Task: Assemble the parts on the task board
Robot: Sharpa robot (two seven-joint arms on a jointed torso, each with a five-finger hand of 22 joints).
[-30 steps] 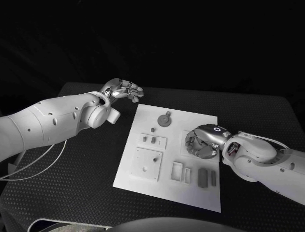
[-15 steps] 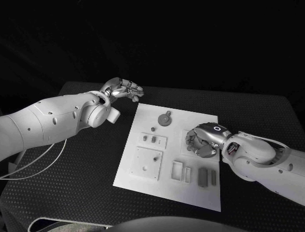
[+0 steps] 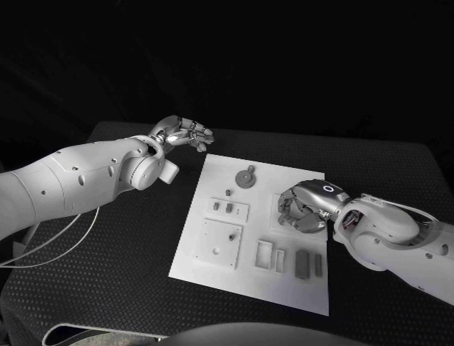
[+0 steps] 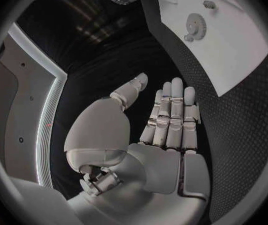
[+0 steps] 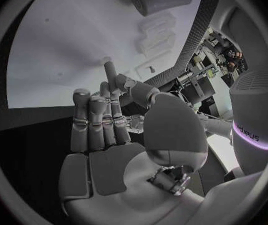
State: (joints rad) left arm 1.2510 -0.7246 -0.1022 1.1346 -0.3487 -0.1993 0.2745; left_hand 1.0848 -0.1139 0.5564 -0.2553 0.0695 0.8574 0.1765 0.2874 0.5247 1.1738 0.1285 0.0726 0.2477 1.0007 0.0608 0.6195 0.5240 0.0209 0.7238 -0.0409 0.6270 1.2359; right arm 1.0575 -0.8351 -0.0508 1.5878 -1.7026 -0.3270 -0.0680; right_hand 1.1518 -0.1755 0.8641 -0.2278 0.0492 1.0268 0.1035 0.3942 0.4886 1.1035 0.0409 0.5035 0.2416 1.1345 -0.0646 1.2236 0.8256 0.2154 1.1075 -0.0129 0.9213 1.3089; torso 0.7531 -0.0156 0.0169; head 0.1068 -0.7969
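Head view: only left hand free, task board mid-table.
We note the left hand off the board's far-left corner, fingers loosely extended, grasping nothing. Right hand hovers above the board's right edge, fingers curled, holding a small peg. Round gear part lies near the board's far end.

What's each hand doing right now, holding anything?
Left hand: open, fingers extended, holding nothing, off the task board.
Right hand: over the board; holding a small peg.
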